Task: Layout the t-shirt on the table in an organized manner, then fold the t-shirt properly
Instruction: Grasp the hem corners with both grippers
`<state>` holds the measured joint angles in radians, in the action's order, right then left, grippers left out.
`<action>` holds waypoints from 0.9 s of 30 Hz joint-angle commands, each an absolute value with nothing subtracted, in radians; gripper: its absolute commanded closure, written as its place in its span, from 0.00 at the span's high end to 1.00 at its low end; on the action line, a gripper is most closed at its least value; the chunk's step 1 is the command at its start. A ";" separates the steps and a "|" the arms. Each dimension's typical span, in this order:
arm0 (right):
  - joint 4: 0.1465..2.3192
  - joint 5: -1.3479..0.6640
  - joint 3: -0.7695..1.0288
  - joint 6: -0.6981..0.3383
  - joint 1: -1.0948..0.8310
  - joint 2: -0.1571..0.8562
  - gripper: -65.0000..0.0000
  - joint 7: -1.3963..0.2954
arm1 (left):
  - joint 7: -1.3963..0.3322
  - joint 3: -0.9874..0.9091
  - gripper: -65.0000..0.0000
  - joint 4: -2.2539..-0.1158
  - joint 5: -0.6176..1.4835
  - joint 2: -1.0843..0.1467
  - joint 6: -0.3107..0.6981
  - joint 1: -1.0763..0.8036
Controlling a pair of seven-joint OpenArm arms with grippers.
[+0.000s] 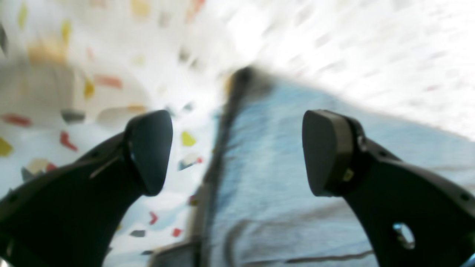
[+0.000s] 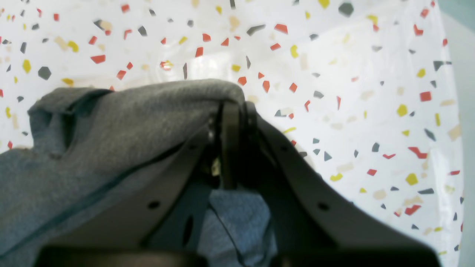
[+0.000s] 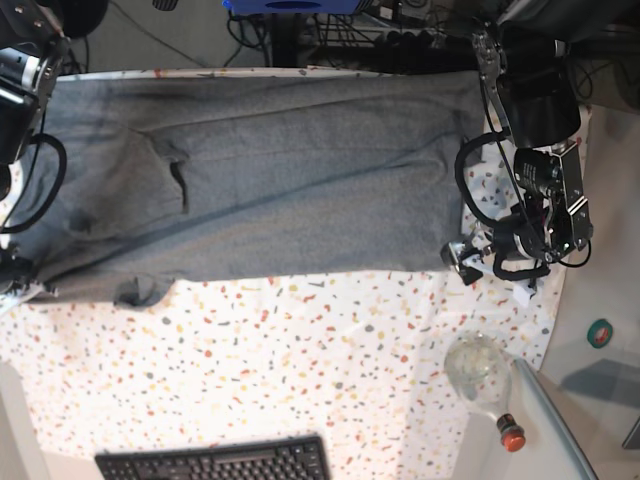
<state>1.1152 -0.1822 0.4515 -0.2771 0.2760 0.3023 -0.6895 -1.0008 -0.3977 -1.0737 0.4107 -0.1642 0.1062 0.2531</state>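
The grey t-shirt (image 3: 290, 180) lies spread flat across the far half of the table (image 3: 300, 360), with a small fold near its left part. My right gripper (image 2: 232, 111) is shut on a bunched edge of the t-shirt (image 2: 111, 129), just above the speckled table (image 2: 352, 92). In the base view it is at the shirt's near left corner (image 3: 22, 285). My left gripper (image 1: 237, 152) is open and empty, its fingers (image 1: 148, 152) straddling the shirt's edge (image 1: 282, 159) in a blurred view. In the base view it is by the shirt's near right corner (image 3: 462, 255).
A black keyboard (image 3: 215, 462) lies at the table's near edge. A clear bottle with a red cap (image 3: 482, 378) lies near the right front corner. A green roll (image 3: 600, 333) sits off the table to the right. Cables and equipment crowd the far side.
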 commanded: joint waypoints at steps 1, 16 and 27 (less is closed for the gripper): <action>1.133 -0.188 0.453 -0.277 0.300 0.326 0.00 -0.668 | -0.984 -0.367 0.80 -1.063 0.424 -0.185 0.113 0.291; 1.133 -0.188 0.453 -0.277 0.300 0.326 0.00 -0.667 | -0.768 -0.262 0.80 -0.898 0.424 -0.194 0.111 0.298; 1.133 -0.188 0.453 -0.277 0.300 0.326 0.00 -0.667 | -0.762 -0.226 0.65 -0.898 0.424 -0.185 0.111 0.295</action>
<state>1.1152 -0.1825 0.4515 -0.2771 0.2760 0.3023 -0.6891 -0.7326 -0.2306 -0.9028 0.4198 -0.1902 0.1116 0.2924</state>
